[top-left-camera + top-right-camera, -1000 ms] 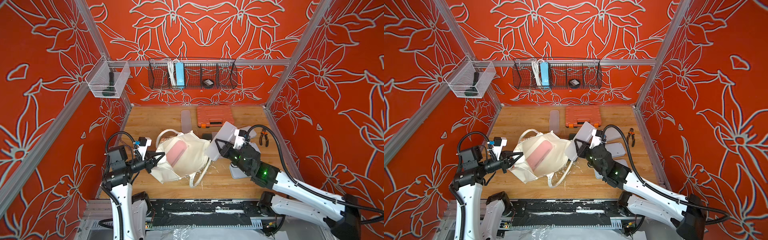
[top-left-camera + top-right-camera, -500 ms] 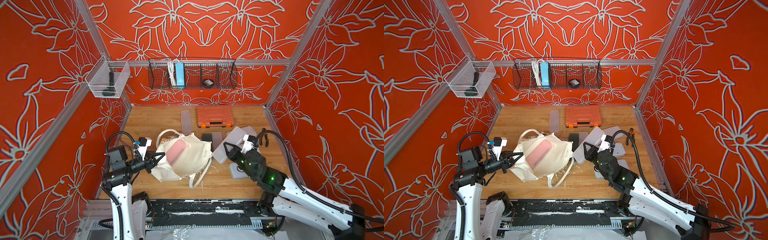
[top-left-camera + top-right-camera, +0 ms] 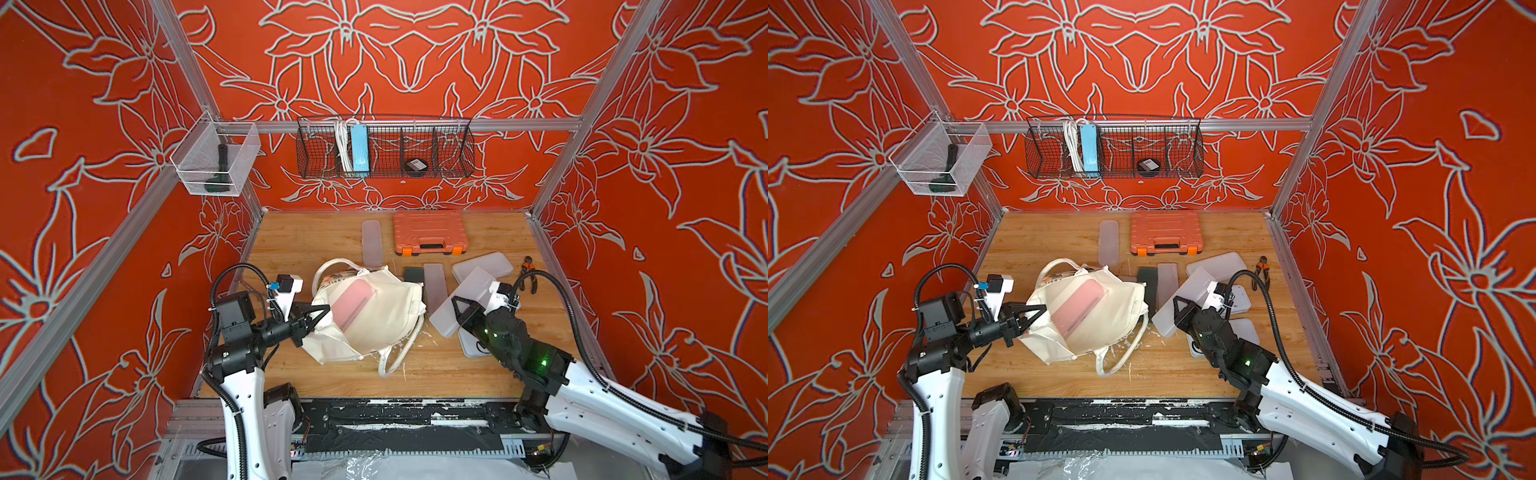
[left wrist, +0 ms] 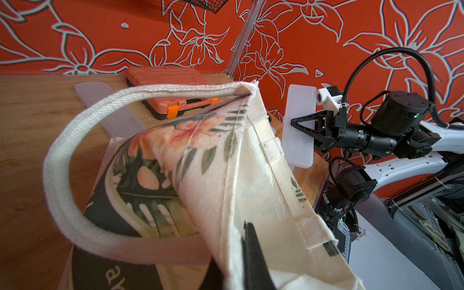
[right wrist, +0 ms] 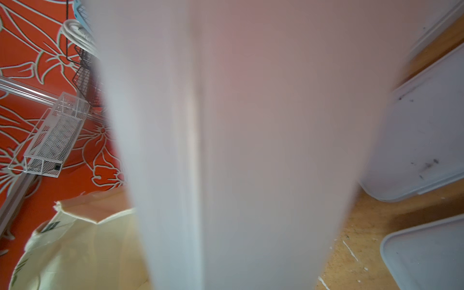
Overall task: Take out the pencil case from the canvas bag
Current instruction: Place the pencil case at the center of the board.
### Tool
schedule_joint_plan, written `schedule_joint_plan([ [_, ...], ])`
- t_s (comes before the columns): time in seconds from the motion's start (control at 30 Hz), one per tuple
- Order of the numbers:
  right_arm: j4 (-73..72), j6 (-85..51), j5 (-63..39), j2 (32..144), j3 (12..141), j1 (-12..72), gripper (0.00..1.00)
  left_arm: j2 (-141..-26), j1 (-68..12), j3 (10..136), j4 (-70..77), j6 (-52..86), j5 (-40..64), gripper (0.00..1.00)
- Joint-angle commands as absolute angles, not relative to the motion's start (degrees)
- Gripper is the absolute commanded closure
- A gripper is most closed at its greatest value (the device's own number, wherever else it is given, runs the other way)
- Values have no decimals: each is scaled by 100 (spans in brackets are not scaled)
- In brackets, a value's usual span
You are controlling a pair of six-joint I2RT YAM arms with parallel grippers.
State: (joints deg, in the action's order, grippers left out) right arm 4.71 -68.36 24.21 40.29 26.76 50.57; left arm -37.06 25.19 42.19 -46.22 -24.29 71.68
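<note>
Vs a second ago: right gripper (image 3: 456,302) has carried the frosted pencil case (image 3: 477,281) off the bag's right edge, rightward and lower; left arm and bag unchanged. Pencil case is now fully out, right of frame centre, tilted, clamped in the right gripper; its lower end is just beside the bag's right side, possibly touching the table, cannot tell. Left gripper (image 3: 322,311) is clenched on the rim of the canvas bag (image 3: 382,320), left of centre; bag slumped on the table (image 3: 311,245), mouth held up, one handle loop trailing toward the lower edge; a pink flat item (image 3: 353,303) shows inside.

Right half is crowded: loose frosted cases (image 3: 482,266) behind and under the held one; pliers (image 3: 527,270) close to the right rail; orange tool case (image 3: 428,232) by the back wall. Bare wood is at the table's upper left and in a strip along the front edge below the bag.
</note>
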Motion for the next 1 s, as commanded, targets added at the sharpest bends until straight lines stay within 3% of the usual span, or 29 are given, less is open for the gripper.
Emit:
schedule_joint_plan([
  [0.0,574,-7198,2537,3928,2541,5027,78,-3621,2551,4245,-4431,-2395,7410,100],
  [0.43,451,-7961,2304,4348,2243,5092,81,-3507,2557,4236,-3823,-1550,7345,100],
  [0.97,202,-9163,3301,4970,2200,6278,80,-3502,2557,4461,-3030,-364,6833,100],
])
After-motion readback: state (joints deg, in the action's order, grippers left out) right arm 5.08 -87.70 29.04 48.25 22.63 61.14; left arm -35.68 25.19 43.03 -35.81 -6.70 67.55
